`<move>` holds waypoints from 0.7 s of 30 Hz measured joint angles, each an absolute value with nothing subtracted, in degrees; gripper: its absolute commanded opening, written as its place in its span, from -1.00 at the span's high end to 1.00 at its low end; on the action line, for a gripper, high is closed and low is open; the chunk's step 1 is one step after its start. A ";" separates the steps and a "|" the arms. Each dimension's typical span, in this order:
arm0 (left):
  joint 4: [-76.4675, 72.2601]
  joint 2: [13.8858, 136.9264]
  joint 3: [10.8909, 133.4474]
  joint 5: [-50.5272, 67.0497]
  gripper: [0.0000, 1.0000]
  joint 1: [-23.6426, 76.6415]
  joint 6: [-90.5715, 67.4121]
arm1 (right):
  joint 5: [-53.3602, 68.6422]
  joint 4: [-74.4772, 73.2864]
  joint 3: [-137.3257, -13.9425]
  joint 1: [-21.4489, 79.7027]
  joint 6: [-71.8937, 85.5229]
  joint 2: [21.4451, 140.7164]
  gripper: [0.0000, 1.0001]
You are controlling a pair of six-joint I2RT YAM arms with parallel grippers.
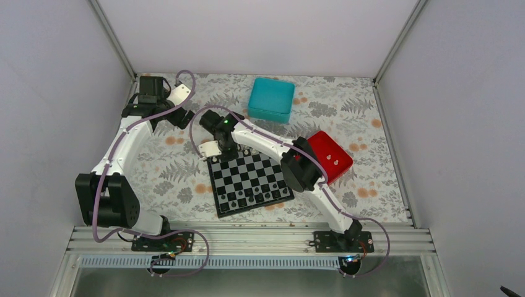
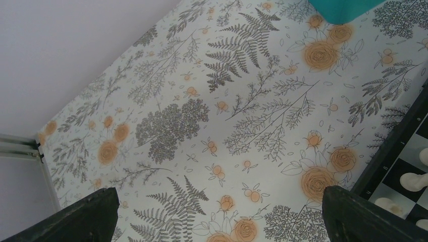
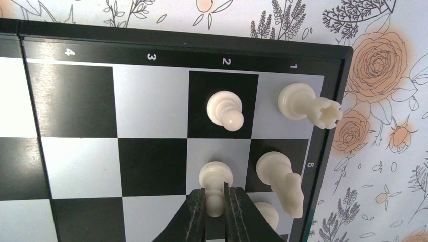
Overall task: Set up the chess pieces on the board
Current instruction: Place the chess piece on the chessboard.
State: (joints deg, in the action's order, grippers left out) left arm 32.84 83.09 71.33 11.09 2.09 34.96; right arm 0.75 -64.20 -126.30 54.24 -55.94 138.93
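The board point(image 1: 218, 185) lies in the middle of the floral cloth. My right gripper point(image 1: 218, 148) hovers over its far left corner. In the right wrist view the right gripper point(image 3: 215, 199) is shut on a white pawn point(image 3: 216, 175) whose base rests on a light square in row 2. Another white pawn point(image 3: 225, 109), a rook point(image 3: 308, 105) and a knight point(image 3: 281, 179) stand beside it. My left gripper point(image 1: 181, 117) is open and empty over bare cloth left of the board. Its fingers point(image 2: 75, 217) frame the cloth, and the board's corner point(image 2: 393, 146) with white pieces point(image 2: 416, 180) shows at the right.
A teal box point(image 1: 271, 99) sits at the back centre. A red tray point(image 1: 330, 156) with small white pieces lies right of the board, partly behind the right arm. Dark pieces point(image 1: 247, 197) stand on the board's near rows. Enclosure walls close off the left, back and right.
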 measured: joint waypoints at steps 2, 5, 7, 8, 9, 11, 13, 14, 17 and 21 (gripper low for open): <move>32.84 83.09 71.33 11.07 -1.00 2.09 35.09 | 0.75 -64.23 -126.30 54.24 -55.92 138.96 0.71; 32.86 83.09 71.33 11.07 -1.00 2.09 35.16 | 0.75 -64.18 -126.30 54.24 -55.96 138.96 0.63; 32.84 83.09 71.29 11.07 -1.00 2.09 35.16 | 0.75 -64.14 -126.30 54.24 -55.96 138.93 0.54; 32.84 83.07 71.26 11.07 -1.00 2.09 35.16 | 0.75 -64.12 -126.30 54.24 -55.92 138.93 0.52; 32.82 83.07 71.18 11.07 -1.00 2.09 35.16 | 0.75 -64.07 -126.30 54.24 -55.96 138.93 0.50; 32.84 83.07 70.96 11.07 -1.00 2.09 35.16 | 0.75 -64.03 -126.30 54.24 -55.90 138.93 0.49; 32.86 83.07 70.91 11.07 -1.00 2.09 35.18 | 0.78 -64.03 -126.30 54.24 -55.88 138.91 0.48; 32.84 83.07 70.91 11.07 -1.00 2.09 35.16 | 0.78 -64.05 -126.30 54.24 -55.86 138.82 0.47; 32.84 82.96 70.91 11.05 -1.00 2.09 35.18 | 0.54 -64.29 -126.28 54.24 -55.42 137.78 0.43; 32.84 82.81 70.91 11.05 -1.00 2.09 35.18 | 0.12 -65.69 -125.34 53.65 -54.35 132.09 0.35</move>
